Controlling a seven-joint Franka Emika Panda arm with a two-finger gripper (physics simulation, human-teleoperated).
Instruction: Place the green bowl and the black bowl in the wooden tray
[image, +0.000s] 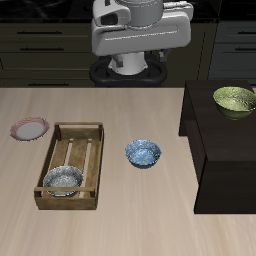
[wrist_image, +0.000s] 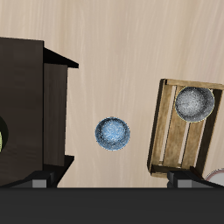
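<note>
The black bowl (image: 62, 181) lies inside the wooden tray (image: 82, 126), at the end nearest the table's front edge; both also show in the wrist view, the bowl (wrist_image: 194, 103) and the tray (wrist_image: 163, 122). The green bowl (image: 234, 99) stands on top of a dark low cabinet (image: 225, 150), with only a sliver of it at the wrist view's edge (wrist_image: 2, 140). My gripper (wrist_image: 114, 179) is high above the table near the robot's base, far from both bowls. Its fingertips (wrist_image: 52, 178) stand wide apart and hold nothing.
A blue-white patterned bowl (image: 143, 153) sits on the table between the tray and the dark cabinet, also in the wrist view (wrist_image: 114, 134). A pink-rimmed plate (image: 29, 129) lies beside the tray's back end. The cabinet (wrist_image: 35, 105) stands taller than the tabletop.
</note>
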